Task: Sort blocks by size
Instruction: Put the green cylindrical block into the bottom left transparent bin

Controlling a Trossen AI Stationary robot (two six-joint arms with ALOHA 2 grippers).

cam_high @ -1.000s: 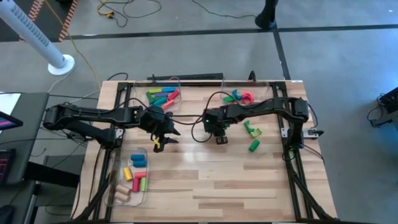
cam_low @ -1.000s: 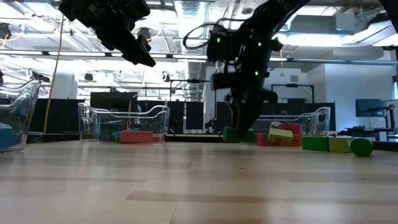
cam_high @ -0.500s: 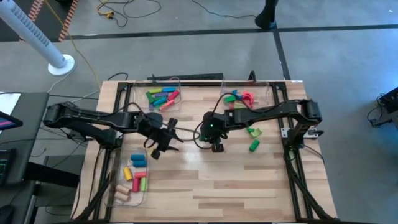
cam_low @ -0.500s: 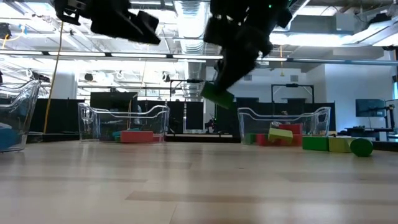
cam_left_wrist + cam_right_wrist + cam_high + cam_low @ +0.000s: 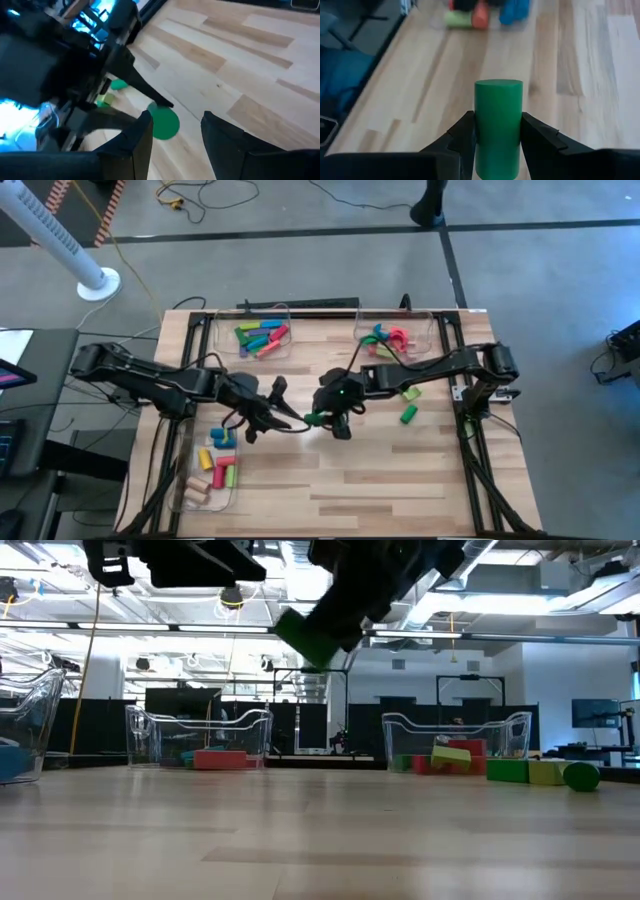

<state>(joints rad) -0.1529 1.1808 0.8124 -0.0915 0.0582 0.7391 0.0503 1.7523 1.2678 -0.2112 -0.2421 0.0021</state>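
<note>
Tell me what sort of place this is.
Probably a robotics lab or workshop: a framed wooden table on a bare concrete floor, loose cables across it, and exposed ceiling ducts above an open room.

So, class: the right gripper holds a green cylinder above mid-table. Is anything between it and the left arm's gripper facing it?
Nothing visible. The right gripper grips the green cylinder; the left gripper faces it, fingers open, with only a clear gap between.

So the right gripper [image 5: 318,418] picked the green cylinder [image 5: 316,418] up off the tabletop [image 5: 400,480] and swung it from the right side toward the middle, well clear now. The left gripper [image 5: 290,423] turned toward it, fingers almost meeting it mid-table.
</note>
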